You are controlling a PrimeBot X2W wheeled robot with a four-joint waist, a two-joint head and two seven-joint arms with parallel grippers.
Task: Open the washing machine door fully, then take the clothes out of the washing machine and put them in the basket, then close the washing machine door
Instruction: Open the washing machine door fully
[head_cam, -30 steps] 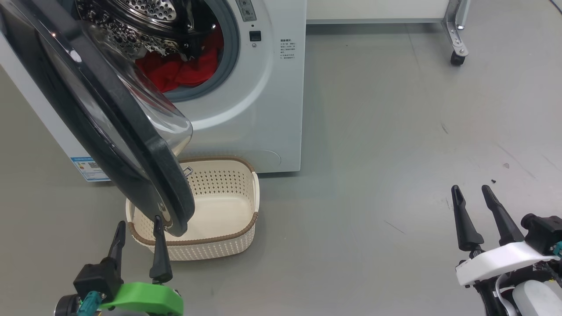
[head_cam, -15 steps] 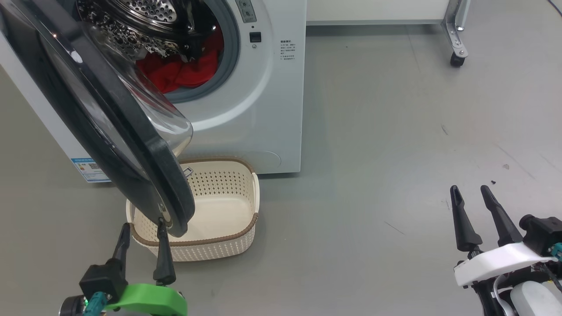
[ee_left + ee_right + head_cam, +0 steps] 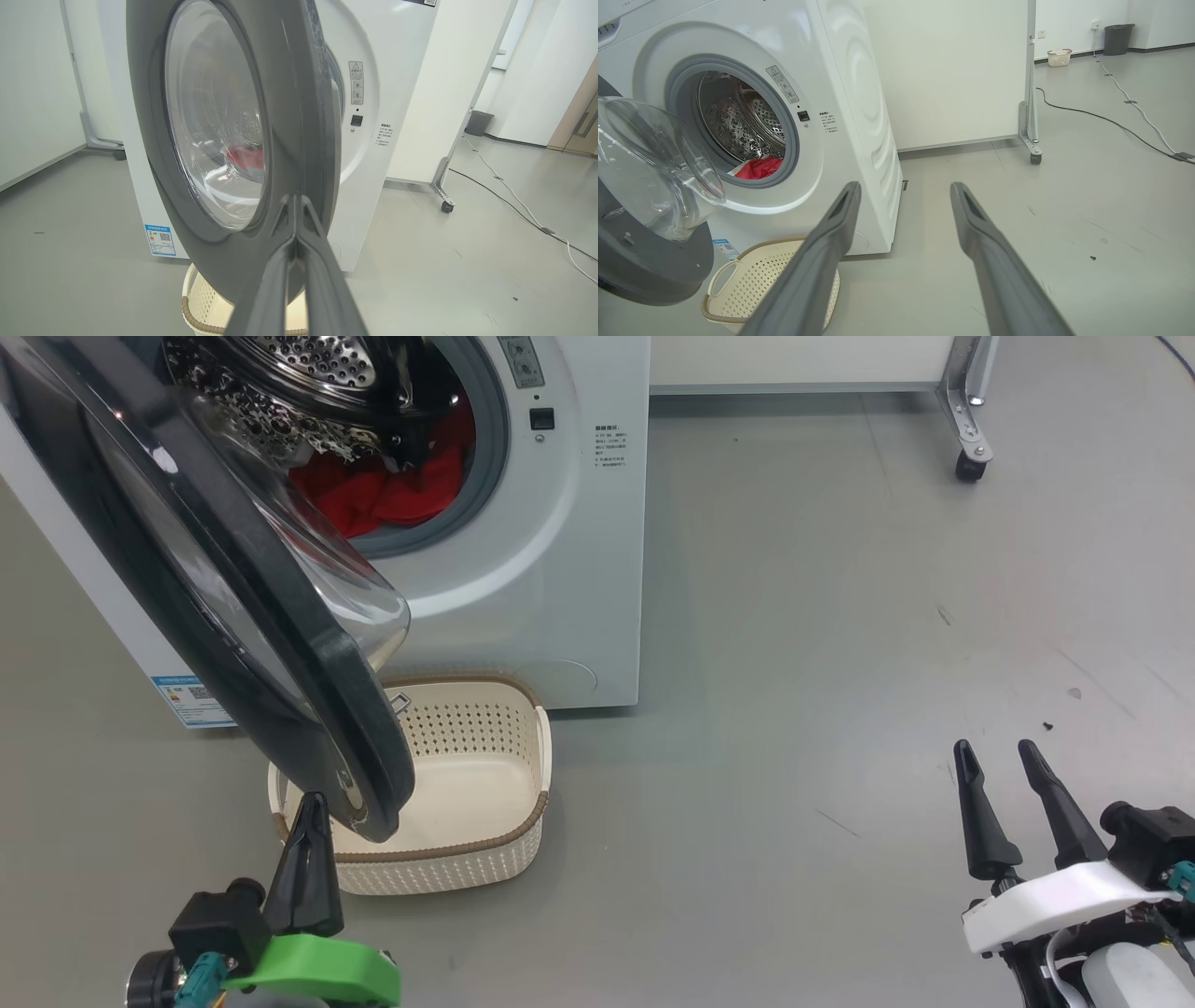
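The washing machine [image 3: 560,551] stands at the upper left with its door [image 3: 280,644] swung partway out, black rim towards me. Red clothes [image 3: 392,490] lie in the drum, and show as clothes [image 3: 759,169] in the right wrist view. The cream basket [image 3: 523,775] sits on the floor under the door's lower rim. My left gripper [image 3: 315,803] is shut with nothing between its fingers, tips just below that rim. In the left wrist view the left gripper [image 3: 295,199] points at the door's [image 3: 224,140] rim edge. My right gripper [image 3: 994,749] is open over bare floor at the lower right.
A white panel on a wheeled frame stands behind the machine, its caster [image 3: 971,462] at the upper right. A cable [image 3: 1111,121] runs across the floor farther right. A dark bin [image 3: 1118,37] stands by the far wall. Grey floor lies between the machine and my right gripper.
My left gripper's fingers have closed together, from wide apart to touching, just below the door's lower rim. The door, the clothes, the basket and my right gripper have hardly moved.
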